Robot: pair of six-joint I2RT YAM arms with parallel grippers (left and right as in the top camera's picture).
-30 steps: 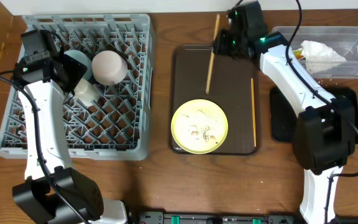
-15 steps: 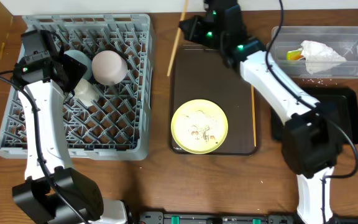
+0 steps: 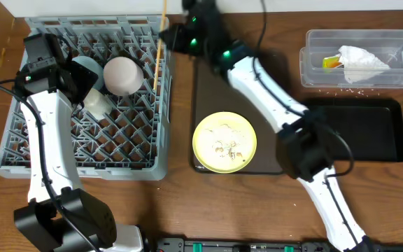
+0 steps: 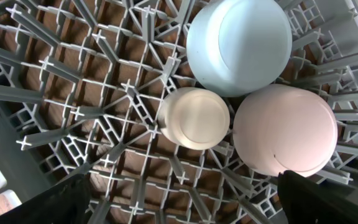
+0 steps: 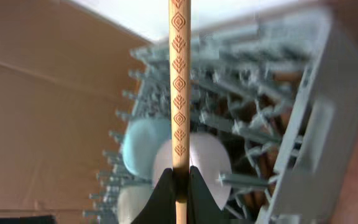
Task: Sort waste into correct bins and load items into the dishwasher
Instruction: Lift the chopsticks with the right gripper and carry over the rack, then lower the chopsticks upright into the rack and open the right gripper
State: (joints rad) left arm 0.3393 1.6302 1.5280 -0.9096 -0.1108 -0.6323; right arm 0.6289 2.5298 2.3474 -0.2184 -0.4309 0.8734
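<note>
My right gripper (image 3: 174, 36) is shut on a wooden chopstick (image 3: 159, 49) and holds it over the right edge of the grey dish rack (image 3: 19, 143). In the right wrist view the patterned chopstick (image 5: 179, 93) runs straight up from the shut jaws (image 5: 179, 182). The light blue bowl (image 4: 238, 40), pink bowl (image 4: 284, 127) and white cup (image 4: 194, 118) sit upside down in the rack. My left gripper (image 4: 179, 208) is open and empty above them. The yellow plate (image 3: 224, 142) carries rice crumbs. The white wrapper (image 3: 359, 61) lies in the clear tub (image 3: 313, 70).
The plate rests on a dark brown serving tray (image 3: 205, 84) in the middle. A shallow black tray (image 3: 359, 129) lies at the right below the clear tub. My right arm stretches across the brown tray and hides part of it.
My right arm has swung left with the chopstick, from over the brown tray to over the rack's right edge. The left arm has not moved.
</note>
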